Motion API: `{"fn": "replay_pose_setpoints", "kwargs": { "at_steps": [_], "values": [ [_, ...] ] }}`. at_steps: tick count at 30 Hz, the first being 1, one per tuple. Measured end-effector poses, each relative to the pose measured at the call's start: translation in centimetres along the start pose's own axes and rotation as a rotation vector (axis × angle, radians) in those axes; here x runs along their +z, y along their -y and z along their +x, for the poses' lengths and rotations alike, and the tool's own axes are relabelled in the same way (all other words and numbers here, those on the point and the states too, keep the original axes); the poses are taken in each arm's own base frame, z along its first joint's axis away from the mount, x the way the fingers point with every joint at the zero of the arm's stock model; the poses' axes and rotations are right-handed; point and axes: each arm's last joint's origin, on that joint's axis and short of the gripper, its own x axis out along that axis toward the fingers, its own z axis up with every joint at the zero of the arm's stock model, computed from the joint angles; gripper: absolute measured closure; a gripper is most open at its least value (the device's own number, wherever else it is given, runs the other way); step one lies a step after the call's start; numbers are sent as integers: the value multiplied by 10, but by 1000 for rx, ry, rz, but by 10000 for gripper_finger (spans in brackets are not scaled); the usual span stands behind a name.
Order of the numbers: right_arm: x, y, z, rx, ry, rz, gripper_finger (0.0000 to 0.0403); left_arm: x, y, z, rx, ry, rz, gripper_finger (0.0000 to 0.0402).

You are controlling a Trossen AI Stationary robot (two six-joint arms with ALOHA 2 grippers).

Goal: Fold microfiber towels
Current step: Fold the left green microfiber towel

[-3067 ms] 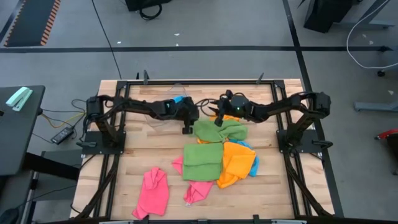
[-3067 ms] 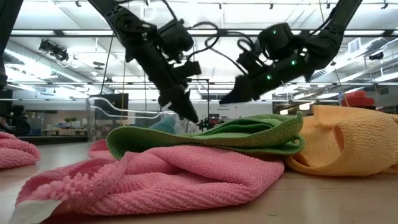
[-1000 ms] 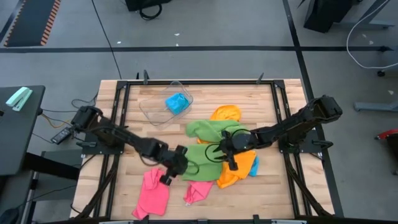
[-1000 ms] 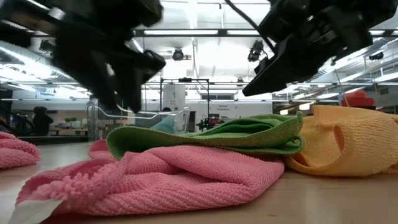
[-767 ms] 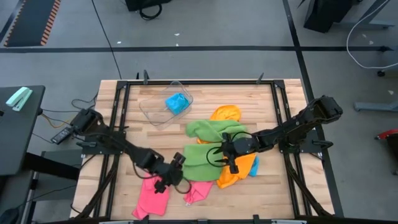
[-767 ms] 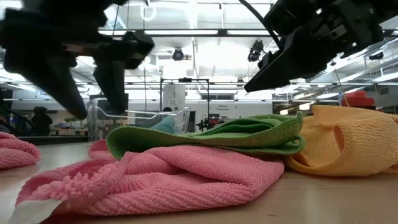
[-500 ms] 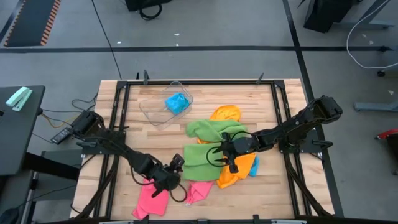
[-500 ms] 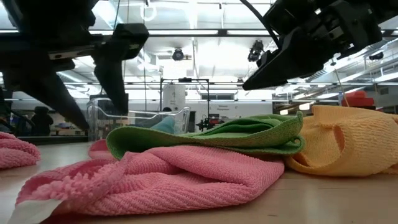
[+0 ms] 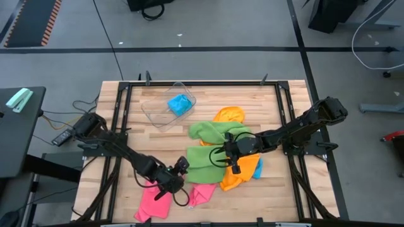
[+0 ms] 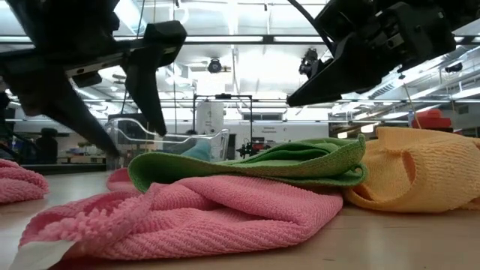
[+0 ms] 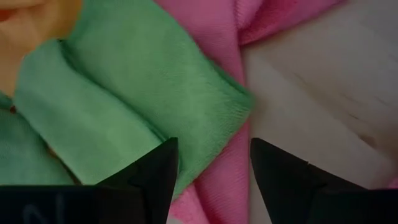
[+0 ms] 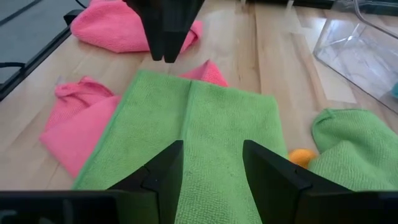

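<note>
- High view: left gripper (image 9: 177, 177) sits low over the table between the loose pink towel (image 9: 153, 197) and the folded green towel (image 9: 206, 165), fingers spread, holding nothing. Right gripper (image 9: 228, 161) hovers over the green one's right edge, by the orange towel (image 9: 242, 169). A blue towel (image 9: 180, 104) lies in the tub (image 9: 158, 113).
- Low view: green lies on pink, orange at right.
- Left wrist: fingers (image 11: 155, 171) apart above the green corner.
- Right wrist: fingers (image 12: 163, 168) apart, empty, over green.
</note>
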Motion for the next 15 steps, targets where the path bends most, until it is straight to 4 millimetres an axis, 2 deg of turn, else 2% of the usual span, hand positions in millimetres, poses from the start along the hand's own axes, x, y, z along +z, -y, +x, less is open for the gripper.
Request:
{"fn": "replay_pose_setpoints", "kwargs": {
  "at_steps": [7, 15],
  "values": [
    [0, 0, 0, 0, 1, 3, 228, 6, 12, 22, 5, 28, 110, 189],
    [0, 0, 0, 0, 1, 3, 228, 11, 11, 22, 45, 60, 126, 203]
  ]
}}
